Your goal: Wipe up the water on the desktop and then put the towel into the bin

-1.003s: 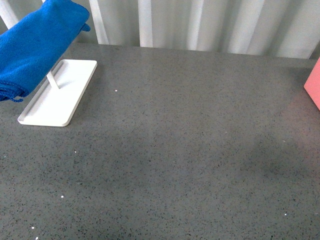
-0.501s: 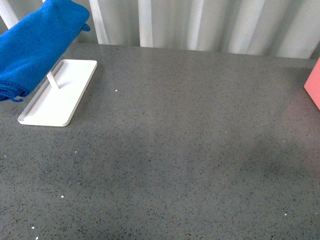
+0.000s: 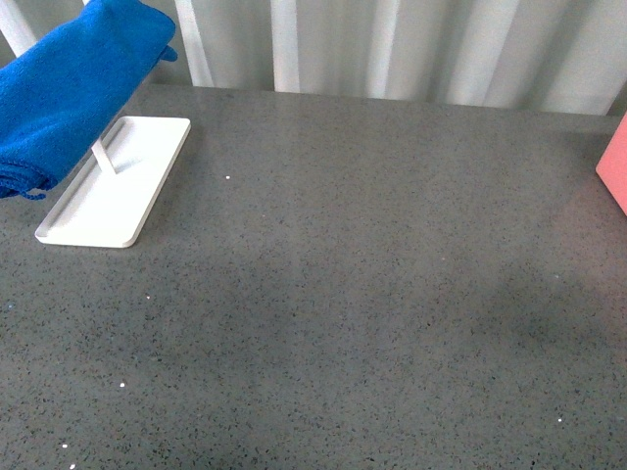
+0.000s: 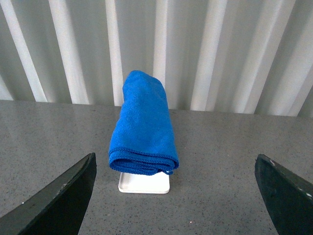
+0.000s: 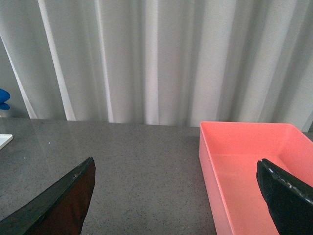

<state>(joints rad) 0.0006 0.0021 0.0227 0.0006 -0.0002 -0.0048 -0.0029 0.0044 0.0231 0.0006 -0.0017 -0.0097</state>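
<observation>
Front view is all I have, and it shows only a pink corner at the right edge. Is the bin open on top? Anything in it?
Observer: The right wrist view shows the bin open-topped, and the part of its inside in view is empty.
Operator: No arms in my view. Fingers?
Observer: In the wrist views, the left fingers and right fingers are spread wide and grip nothing.
</observation>
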